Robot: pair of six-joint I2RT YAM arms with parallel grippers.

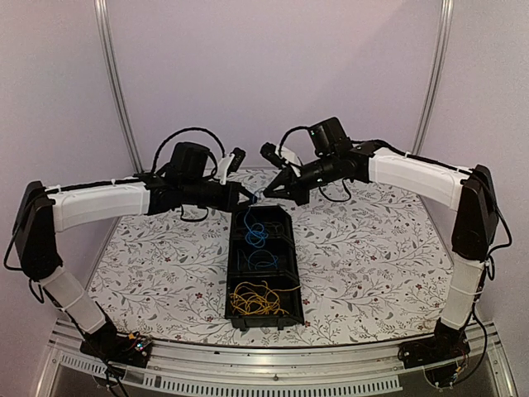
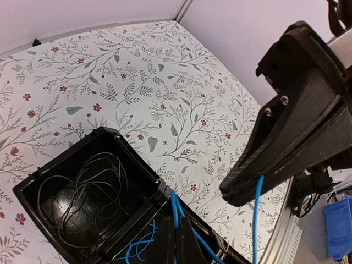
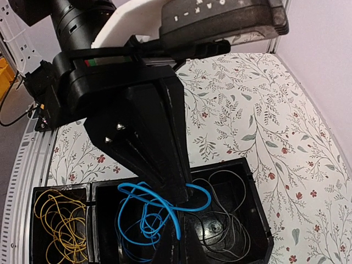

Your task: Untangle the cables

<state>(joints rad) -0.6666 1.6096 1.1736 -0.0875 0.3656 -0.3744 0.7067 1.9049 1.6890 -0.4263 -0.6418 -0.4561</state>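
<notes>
Top external first: blue cable (image 1: pixel 254 236) bunched in the middle compartment of the black tray (image 1: pixel 292 256), one strand drawn up. Pinched tight from both sides by left pincer (image 1: pixel 248 197) and right pincer (image 1: pixel 269 192), nearly tip to tip. Flanked by yellow cable (image 1: pixel 256 298) (near compartment) and dark wires (image 3: pixel 225 220) (far one); all on the table (image 1: pixel 372 248). Probably mid-lift; next calls for parting slowly, minding snagged loops.

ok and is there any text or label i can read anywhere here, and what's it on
"OAK-1": white letters, upside down, on the black camera housing at the top of the right wrist view; the reading is uncertain.
Nothing else is readable: no print shows on the black tray, the blue cable or the tablecloth.
</notes>
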